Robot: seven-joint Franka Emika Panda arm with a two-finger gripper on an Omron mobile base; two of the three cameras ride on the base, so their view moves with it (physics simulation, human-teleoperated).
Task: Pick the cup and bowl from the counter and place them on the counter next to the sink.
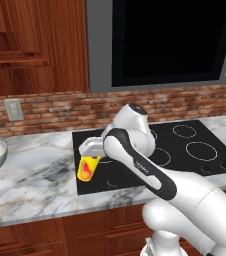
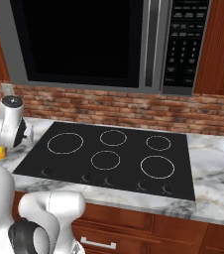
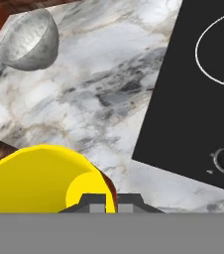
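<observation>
Carrying the cup (image 1: pixel 88 168) in the air, the gripper (image 3: pixel 111 202) is pinching its rim, the fingers clamped nearly together on the yellow wall. The cup is hanging just under the hand, tilted, over the near left edge of the cooktop (image 1: pixel 185 145) and the counter (image 1: pixel 35 170). The bowl (image 3: pixel 29 39) is sitting well to the left of the gripper on the marble, untouched. Judging by this, the cup's placing and the whole bowl transfer are both remaining.
</observation>
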